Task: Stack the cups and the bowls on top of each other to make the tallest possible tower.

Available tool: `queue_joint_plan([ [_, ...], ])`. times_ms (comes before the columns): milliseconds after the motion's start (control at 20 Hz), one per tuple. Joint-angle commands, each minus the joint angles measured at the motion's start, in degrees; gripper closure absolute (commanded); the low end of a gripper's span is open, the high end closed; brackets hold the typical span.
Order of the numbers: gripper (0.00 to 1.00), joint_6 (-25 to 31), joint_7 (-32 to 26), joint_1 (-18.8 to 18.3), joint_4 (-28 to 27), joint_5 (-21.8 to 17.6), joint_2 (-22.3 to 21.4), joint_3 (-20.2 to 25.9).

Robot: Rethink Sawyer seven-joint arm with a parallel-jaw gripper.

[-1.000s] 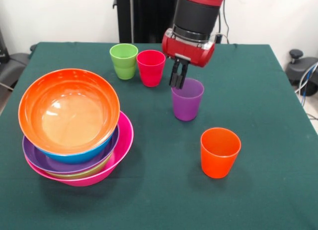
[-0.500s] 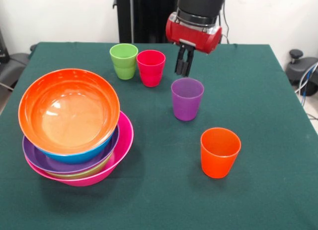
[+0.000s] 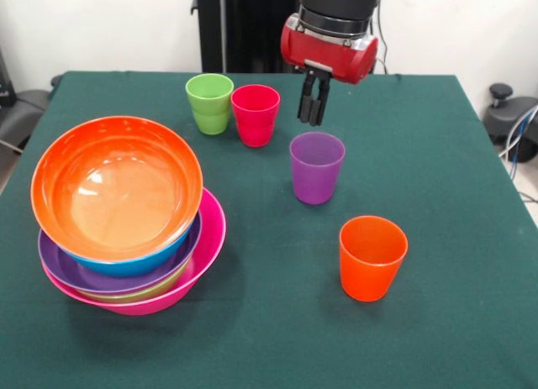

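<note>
The gripper [image 3: 313,118] hangs in the upper middle of the frame with its two dark fingers drawn close together and nothing between them. The purple cup [image 3: 317,167] stands upright directly below it in the picture, open mouth up, its long axis vertical, so the coming move probably turns on a straight descent, with the fingers needing to part if they are to straddle the cup's rim. A clear gap separates fingertips from rim. Just left of the gripper stand the red cup [image 3: 255,113] and the green cup [image 3: 209,102], upright and touching or nearly so; the red one sits close enough that a sideways drift could knock it. The orange cup [image 3: 372,257] stands alone at the lower right, well apart from the others. No yellow cup is visible. At the left of the frame sits the tower [image 3: 126,217]: the pink bowl [image 3: 212,238] as base, a sliver of green, then the purple bowl [image 3: 63,268], the blue bowl [image 3: 143,261] and the orange bowl [image 3: 116,186] uppermost, tilted slightly toward the viewer, no cups on it yet. Everything rests on a dark green cloth-covered tabletop [image 3: 437,154], with a white wall behind and part of a chair at the right edge.
</note>
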Motion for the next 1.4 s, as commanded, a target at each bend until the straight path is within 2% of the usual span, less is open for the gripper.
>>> queue_joint_plan([
  [50,1.0,-2.42,2.35,-0.94,2.5,-1.35,3.13,6.02],
  [300,1.0,-4.35,1.4,-2.23,3.59,-2.54,3.47,6.63],
  [600,1.0,-8.08,0.04,-4.43,3.47,-4.65,7.23,6.96],
  [950,1.0,-13.87,0.6,-5.14,3.12,-7.27,11.24,6.41],
  [1400,1.0,-11.25,0.66,-5.19,2.63,-6.91,10.28,6.45],
])
